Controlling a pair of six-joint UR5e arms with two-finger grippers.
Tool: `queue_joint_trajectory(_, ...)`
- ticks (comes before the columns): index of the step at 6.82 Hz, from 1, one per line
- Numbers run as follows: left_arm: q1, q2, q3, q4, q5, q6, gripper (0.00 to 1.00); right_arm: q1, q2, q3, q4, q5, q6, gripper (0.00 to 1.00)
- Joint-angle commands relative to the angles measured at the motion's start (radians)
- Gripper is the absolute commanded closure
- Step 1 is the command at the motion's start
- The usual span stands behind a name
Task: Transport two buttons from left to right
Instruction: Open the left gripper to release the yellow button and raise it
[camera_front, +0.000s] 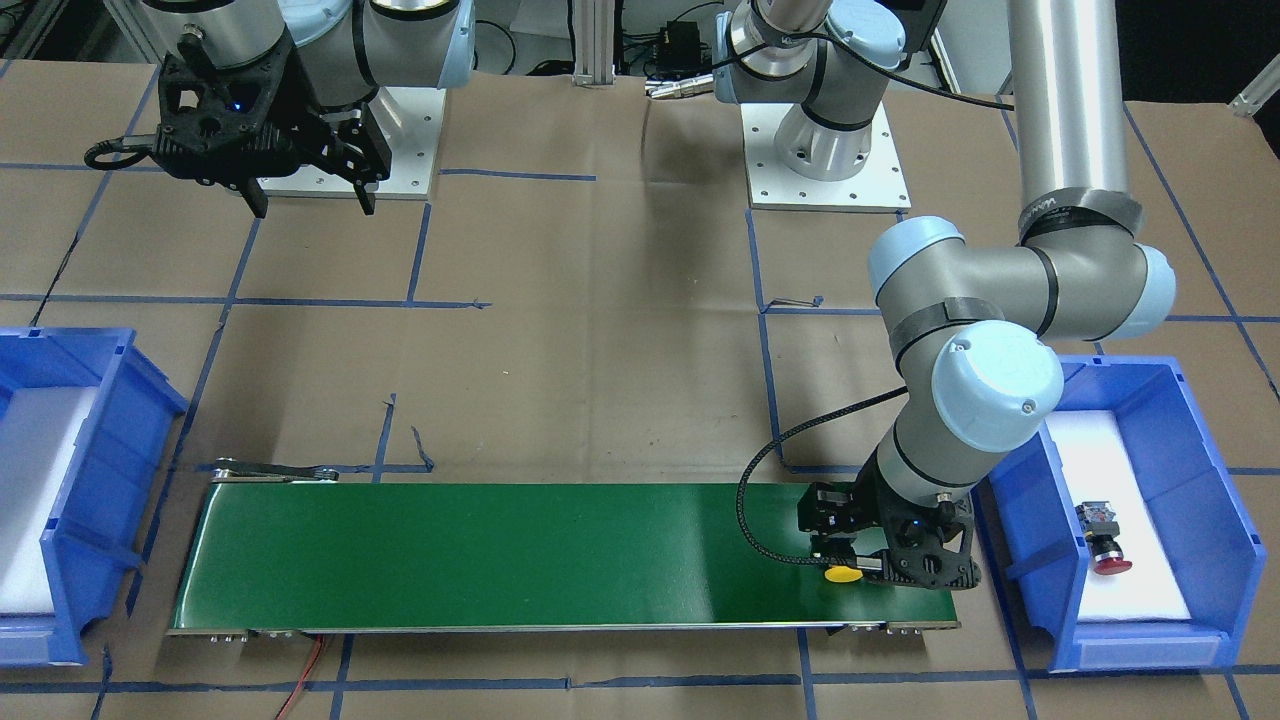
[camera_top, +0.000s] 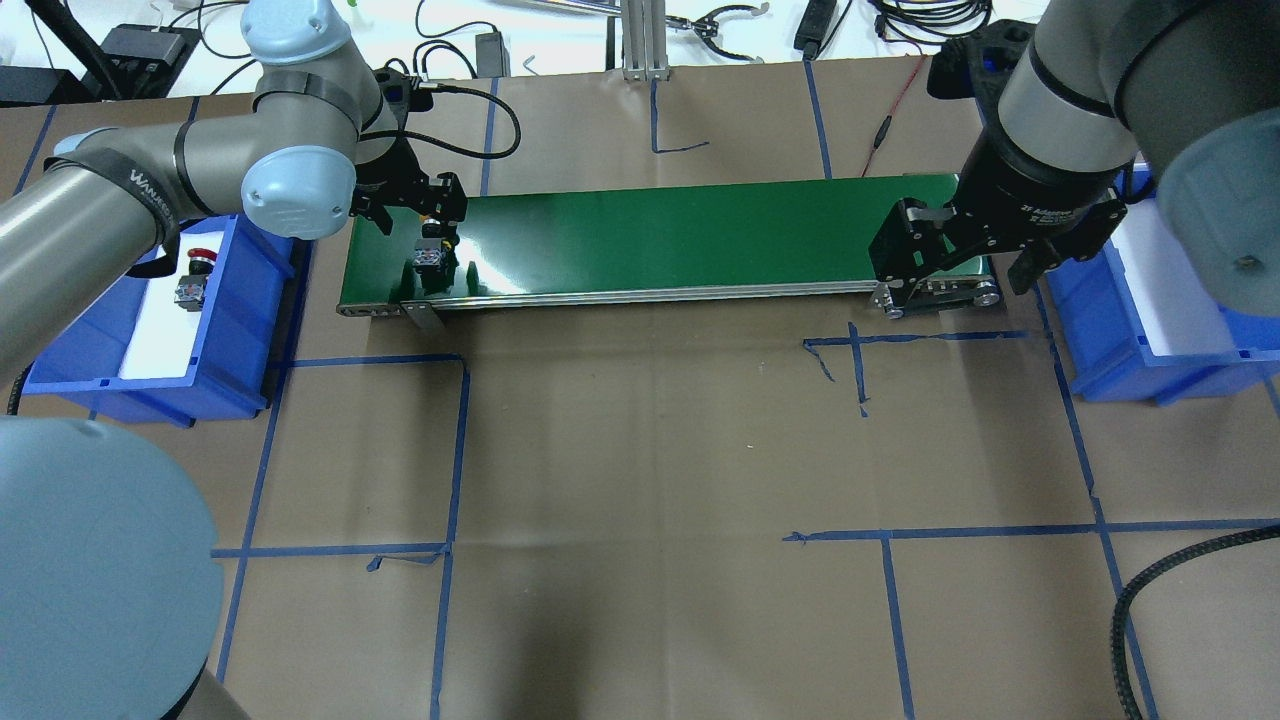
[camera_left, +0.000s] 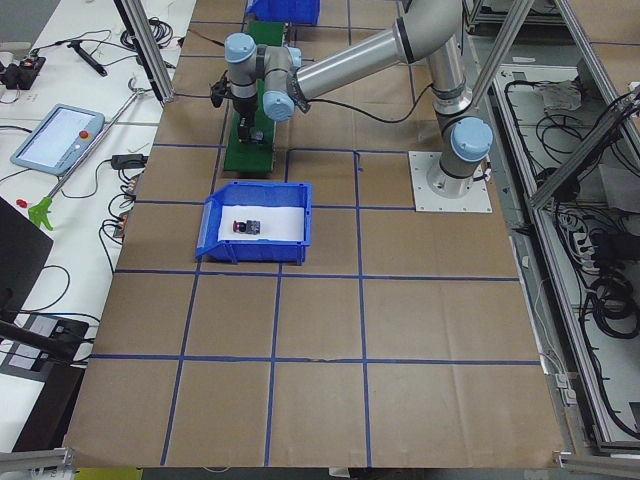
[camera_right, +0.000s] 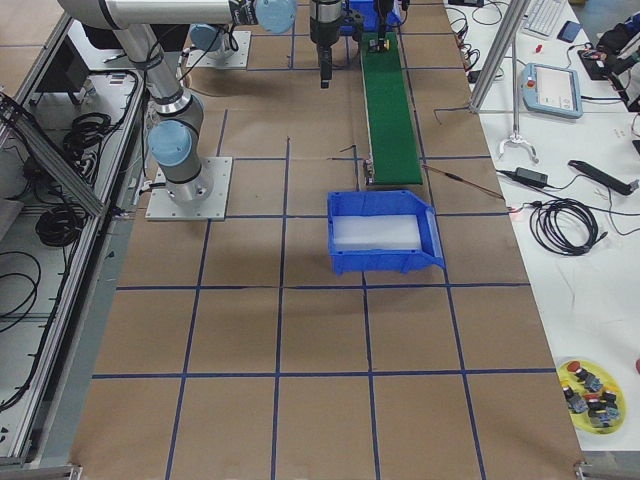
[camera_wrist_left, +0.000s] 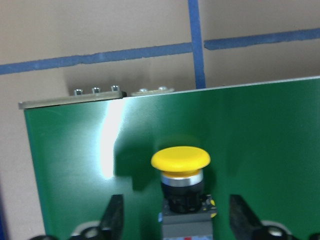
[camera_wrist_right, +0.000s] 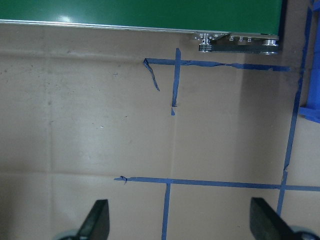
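The yellow button lies on its side on the green conveyor belt at the belt's left end, cap towards the belt's edge. My left gripper is open around it, one finger on each side with a gap to the button's body. The yellow button and left gripper also show in the front view. The red button lies in the left blue bin. My right gripper is open and empty, held high near the belt's right end.
A second blue bin with a white liner stands past the belt's right end. The belt's rollers and bolts stick out at its ends. Blue tape lines cross the brown paper table cover.
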Motion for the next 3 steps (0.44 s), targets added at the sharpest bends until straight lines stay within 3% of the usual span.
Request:
queue_joint_trajectory(1,0.003,0.079,0.005,-0.050,0.001,-0.004,0.00,0.000,0.000,0.000,0.000,0.000,0.000,0.00)
queue_joint_trajectory(3,0.011,0.202,0.067,-0.251,-0.001,0.002,0.00,0.000,0.000,-0.001,0.000,0.000,0.000,0.00)
